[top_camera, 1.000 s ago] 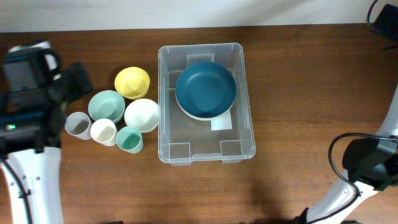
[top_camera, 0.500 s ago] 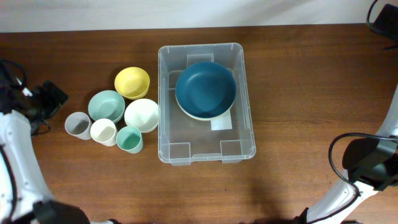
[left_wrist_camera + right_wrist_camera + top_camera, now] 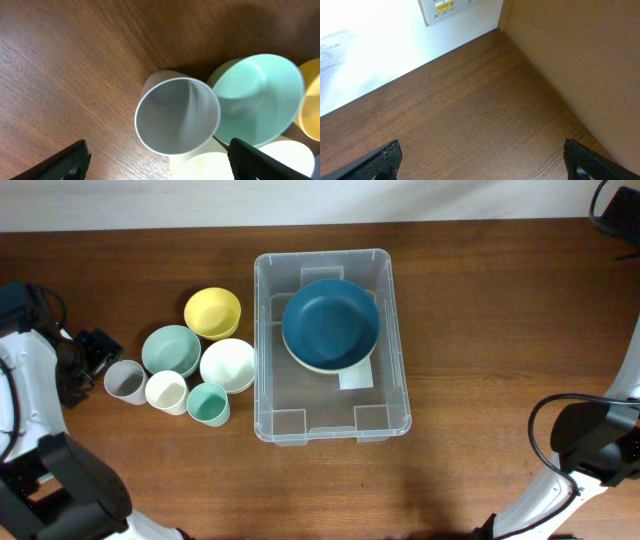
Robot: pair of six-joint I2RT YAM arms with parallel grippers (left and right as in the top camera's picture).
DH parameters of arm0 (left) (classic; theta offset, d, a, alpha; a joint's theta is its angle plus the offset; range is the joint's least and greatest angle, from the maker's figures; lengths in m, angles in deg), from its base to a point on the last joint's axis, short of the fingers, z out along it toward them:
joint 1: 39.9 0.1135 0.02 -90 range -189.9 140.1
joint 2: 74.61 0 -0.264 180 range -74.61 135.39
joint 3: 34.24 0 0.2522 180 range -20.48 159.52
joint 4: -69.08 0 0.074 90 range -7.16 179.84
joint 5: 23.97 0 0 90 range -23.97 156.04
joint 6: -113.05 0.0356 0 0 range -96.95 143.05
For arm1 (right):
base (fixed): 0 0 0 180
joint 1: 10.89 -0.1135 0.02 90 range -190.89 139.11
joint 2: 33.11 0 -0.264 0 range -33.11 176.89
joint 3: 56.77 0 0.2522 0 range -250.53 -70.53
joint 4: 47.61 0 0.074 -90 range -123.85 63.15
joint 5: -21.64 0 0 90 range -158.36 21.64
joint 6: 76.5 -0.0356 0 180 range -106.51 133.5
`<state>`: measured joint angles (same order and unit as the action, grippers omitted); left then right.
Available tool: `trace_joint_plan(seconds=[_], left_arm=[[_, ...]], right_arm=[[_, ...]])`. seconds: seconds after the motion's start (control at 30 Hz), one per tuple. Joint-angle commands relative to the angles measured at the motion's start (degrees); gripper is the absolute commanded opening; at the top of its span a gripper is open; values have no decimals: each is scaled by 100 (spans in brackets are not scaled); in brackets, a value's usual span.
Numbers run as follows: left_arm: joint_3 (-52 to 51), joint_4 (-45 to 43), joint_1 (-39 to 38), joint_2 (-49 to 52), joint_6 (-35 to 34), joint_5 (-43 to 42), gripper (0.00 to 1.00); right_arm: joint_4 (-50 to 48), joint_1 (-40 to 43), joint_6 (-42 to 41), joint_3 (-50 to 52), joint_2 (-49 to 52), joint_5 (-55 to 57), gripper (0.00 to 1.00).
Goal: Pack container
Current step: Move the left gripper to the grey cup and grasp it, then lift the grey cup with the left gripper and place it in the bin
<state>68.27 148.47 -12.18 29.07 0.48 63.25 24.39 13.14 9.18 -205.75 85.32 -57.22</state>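
Holding a blue bowl (image 3: pixel 331 325), the clear ribbed container (image 3: pixel 320 402) shows a seemingly white label (image 3: pixel 355 378); both jaws gape empty.

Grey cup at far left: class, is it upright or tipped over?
Upright. The grey cup stands mouth up; the overhead view shows its full round rim.

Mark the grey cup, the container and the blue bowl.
grey cup (image 3: pixel 177 117): left wrist view, on its inside.
container (image 3: pixel 315 405): overhead view, on a bare part of its floor.
blue bowl (image 3: pixel 331 323): overhead view, on its centre.
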Motion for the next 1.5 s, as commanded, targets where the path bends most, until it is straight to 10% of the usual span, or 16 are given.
trace_joint_plan(seconds=[0.0, 0.53, 1.13, 1.47], left_arm=[[11, 9, 20, 212, -55, 85, 83], [-22, 0, 17, 968, -52, 175, 69], [-55, -20, 20, 1097, -52, 411, 1], [658, 778, 20, 1095, -44, 1069, 1]], right_arm=[[-17, 4, -24, -129, -9, 70, 99], [-17, 4, -24, -129, -9, 70, 99], [-17, 4, -24, -129, -9, 70, 99], [-17, 4, -24, -129, -9, 70, 99]])
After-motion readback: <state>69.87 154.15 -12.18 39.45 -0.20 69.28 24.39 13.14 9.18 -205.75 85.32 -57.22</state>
